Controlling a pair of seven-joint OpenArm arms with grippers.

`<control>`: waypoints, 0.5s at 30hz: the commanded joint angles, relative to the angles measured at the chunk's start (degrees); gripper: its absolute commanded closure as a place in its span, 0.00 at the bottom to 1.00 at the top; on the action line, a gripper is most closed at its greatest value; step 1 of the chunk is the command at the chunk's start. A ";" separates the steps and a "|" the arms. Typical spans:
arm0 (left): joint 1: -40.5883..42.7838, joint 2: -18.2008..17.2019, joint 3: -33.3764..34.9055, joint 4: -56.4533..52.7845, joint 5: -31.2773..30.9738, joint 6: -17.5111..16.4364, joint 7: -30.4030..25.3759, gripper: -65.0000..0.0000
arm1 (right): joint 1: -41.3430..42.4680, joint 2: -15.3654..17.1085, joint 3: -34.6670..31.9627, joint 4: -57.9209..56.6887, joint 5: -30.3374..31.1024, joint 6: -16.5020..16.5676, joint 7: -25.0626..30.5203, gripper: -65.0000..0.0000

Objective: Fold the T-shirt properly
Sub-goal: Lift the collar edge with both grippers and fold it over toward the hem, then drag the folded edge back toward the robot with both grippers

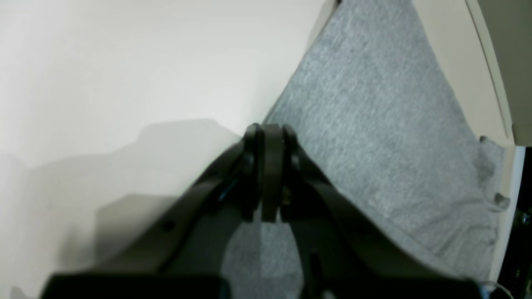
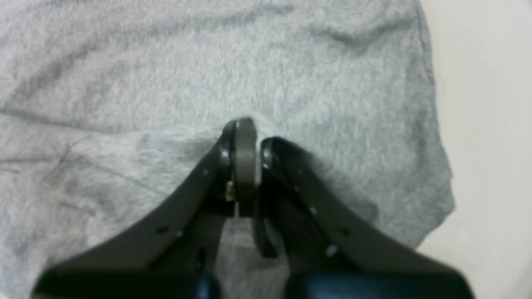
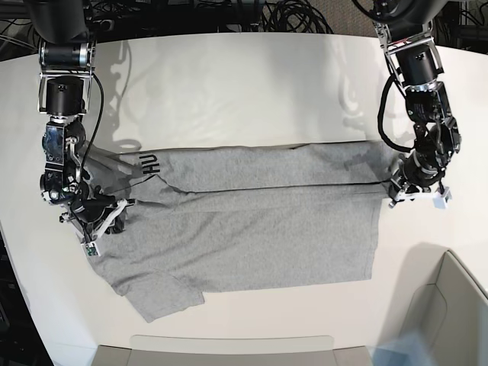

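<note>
Black fingers fill both wrist views: I count two claws, one T-shirt. Left claw [image 1: 272,137] has its tips pressed together at the T-shirt [image 3: 252,229] edge, pinching the grey fabric as far as I can tell. Right claw [image 2: 245,133] is also closed, tips bunching a ridge of cloth. T-shirt lies spread across the white counter [image 3: 244,91], top strip folded over, black lettering [image 3: 147,165] showing near the right arm. One sleeve [image 3: 156,293] points toward the front edge.
</note>
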 commanded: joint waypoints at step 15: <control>1.01 -0.67 -0.43 8.99 -0.95 -0.13 1.79 0.87 | -3.12 7.02 0.77 9.74 10.89 -0.17 1.56 0.64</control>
